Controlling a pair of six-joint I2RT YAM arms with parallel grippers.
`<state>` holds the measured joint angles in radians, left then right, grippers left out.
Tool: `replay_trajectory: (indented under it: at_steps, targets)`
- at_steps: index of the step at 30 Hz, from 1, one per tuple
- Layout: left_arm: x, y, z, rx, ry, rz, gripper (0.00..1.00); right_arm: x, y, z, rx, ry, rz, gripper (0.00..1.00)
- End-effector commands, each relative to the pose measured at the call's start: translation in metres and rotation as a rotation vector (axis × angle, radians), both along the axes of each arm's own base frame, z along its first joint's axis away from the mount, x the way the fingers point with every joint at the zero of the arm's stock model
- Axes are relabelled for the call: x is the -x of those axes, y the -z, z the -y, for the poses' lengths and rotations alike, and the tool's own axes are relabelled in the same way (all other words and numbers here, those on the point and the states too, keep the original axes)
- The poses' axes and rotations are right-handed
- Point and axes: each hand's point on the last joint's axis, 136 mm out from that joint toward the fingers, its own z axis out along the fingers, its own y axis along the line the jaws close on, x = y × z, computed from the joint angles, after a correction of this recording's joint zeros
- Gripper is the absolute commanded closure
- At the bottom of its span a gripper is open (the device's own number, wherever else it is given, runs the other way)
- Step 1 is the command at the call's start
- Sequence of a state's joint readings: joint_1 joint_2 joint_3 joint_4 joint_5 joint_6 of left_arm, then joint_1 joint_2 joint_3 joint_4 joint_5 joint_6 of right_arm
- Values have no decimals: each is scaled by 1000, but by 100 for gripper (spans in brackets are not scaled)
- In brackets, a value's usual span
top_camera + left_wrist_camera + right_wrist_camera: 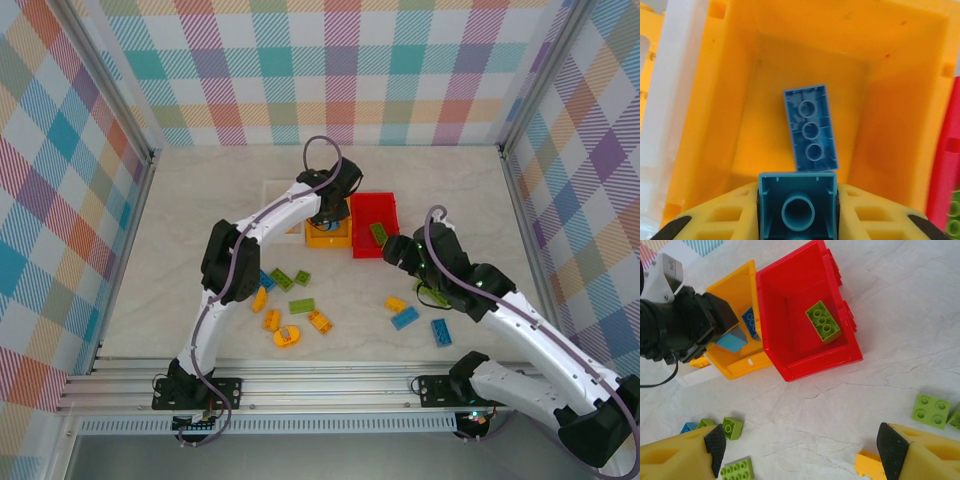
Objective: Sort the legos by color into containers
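Note:
My left gripper (326, 214) hangs over the orange-yellow bin (328, 239), shut on a light blue square brick (797, 207). Under it a darker blue brick (810, 128) lies studs-down on the floor of the orange-yellow bin (890, 125). The red bin (790, 315) holds one green brick (823, 321). My right gripper (800, 450) stands open over bare table in front of the red bin (372, 208), nothing between its fingers. Loose yellow, green and blue bricks lie on the table, among them a yellow frame piece (288, 336).
The white bin (275, 190) stands left of the orange-yellow one. Near my right gripper lie green bricks (733, 427) (931, 410) and a yellow brick (870, 464). Two blue bricks (405, 318) (441, 332) lie right of centre. Checked walls enclose the table.

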<state>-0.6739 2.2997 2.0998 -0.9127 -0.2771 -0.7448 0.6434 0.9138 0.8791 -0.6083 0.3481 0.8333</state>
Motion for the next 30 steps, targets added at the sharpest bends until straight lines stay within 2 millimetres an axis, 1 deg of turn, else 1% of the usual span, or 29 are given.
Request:
replay_trajectory:
  at_steps: [1,3,5,7,9,12,16,19,21,23,26,30]
  targets:
    - [1,-3,-7,-68,26,-3,74,8,13,13,1,39,-64,19]
    - [3,-2,-5,-57,31,-15,67,15,25,30,20,121,-134,16]
    - [5,-7,-2,-39,34,-12,59,23,41,50,29,216,-218,15]
    - [5,-22,3,-13,42,14,52,31,56,65,16,303,-303,15]
    - [8,-44,9,21,51,51,46,36,72,77,-30,382,-384,13]
    - [13,-77,14,61,58,107,39,37,90,83,-142,466,-469,12]
    - [27,-118,20,90,85,184,35,33,106,81,-291,580,-563,8]
    - [49,-145,33,126,135,246,34,32,115,78,-395,708,-621,5]
    - [69,-156,44,158,177,285,34,32,123,78,-462,809,-650,4]
    - [91,-163,56,193,221,313,33,33,132,77,-507,878,-682,4]
    - [126,-168,73,238,291,352,33,25,149,78,-582,952,-695,4]
    - [166,-166,86,287,369,371,32,12,176,77,-689,1007,-750,3]
